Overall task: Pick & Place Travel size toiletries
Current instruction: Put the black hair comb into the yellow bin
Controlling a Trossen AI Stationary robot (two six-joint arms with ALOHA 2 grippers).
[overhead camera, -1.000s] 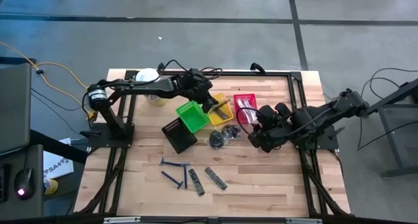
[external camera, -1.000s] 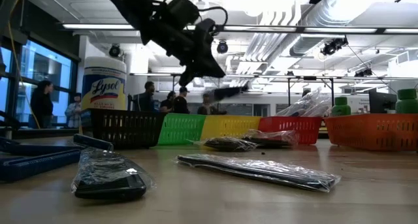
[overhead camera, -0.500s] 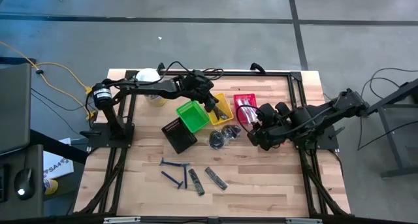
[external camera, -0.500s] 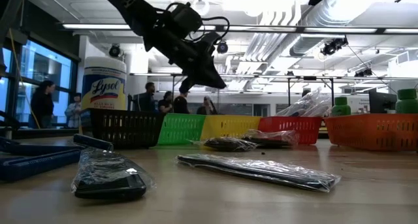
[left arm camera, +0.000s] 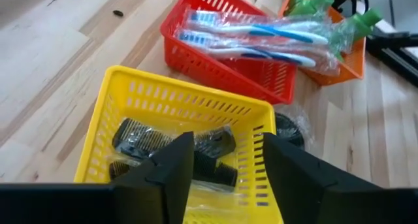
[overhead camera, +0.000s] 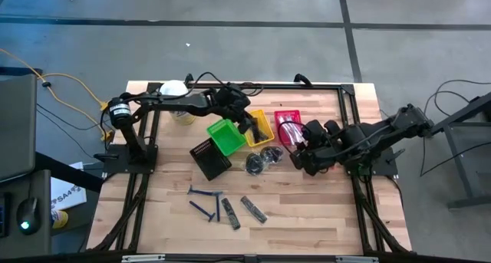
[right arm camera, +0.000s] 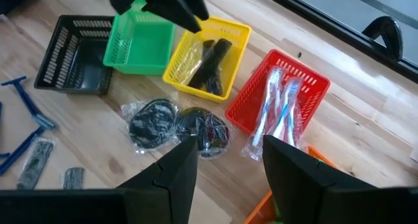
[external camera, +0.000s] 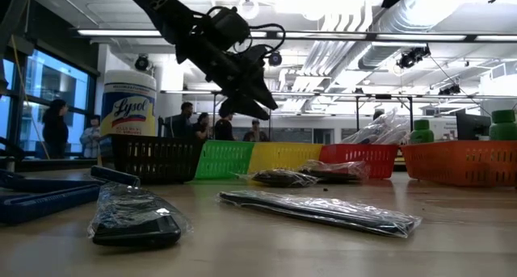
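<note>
Left fingers (left arm camera: 222, 160) have opened, dropping combs (left arm camera: 202, 149); right's (right arm camera: 222, 160) open; tub (external camera: 128, 103) reads Lysol.

High cam sits overhead looking straight down, far enough out to fit the whole counter (overhead camera: 307, 217) plus floor around it. Low cam is right at counter height, looking level across the wood into the room, bagged stuff close up. Left wrist cam hovers near over the yellow basket (left arm camera: 189, 113), which fills mid-frame. Right wrist cam is further back, wider. All four catch that yellow basket and the red basket (right arm camera: 277, 93) beside it.
</note>
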